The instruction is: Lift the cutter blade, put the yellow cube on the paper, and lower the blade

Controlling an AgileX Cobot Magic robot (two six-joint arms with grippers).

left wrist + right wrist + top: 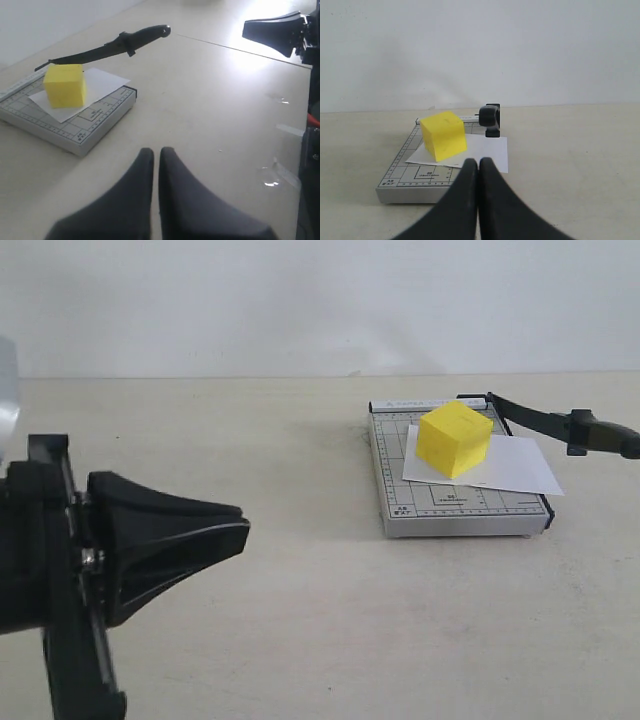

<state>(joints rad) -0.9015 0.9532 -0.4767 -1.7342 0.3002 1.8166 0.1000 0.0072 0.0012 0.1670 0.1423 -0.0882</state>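
The left gripper [156,152] has its fingers pressed together with nothing between them. It hangs over bare table [215,115], well short of the trimmer base [85,134]. The right gripper [478,164] also has its fingers pressed together and empty. It faces the trimmer from the handle end and is apart from it.

Handling, as judged: the cutter blade [530,418] is a stiff lever hinged at a corner of the base. It should swing down with little effort and without flexing. The best hold is the thick rounded handle [603,436] at the free end, which gives the most leverage and keeps the fingers off the cutting edge. Its smooth black surface may slip under a light pinch, so a push from above looks as serviceable as a grasp. The base looks light enough to shift if the lever is pushed sideways.

Appearance and position: the blade is long, thin and black. It stands raised at a shallow angle, with the handle out past the base edge and over the table. The yellow cube [455,440], bright and plain-faced, sits on the paper [520,470]. The paper is a white sheet lying skewed on the grey gridded base and overhanging its blade-side edge. The cube lies inside that edge, so the blade's path appears clear of it, though the margin cannot be judged with certainty.
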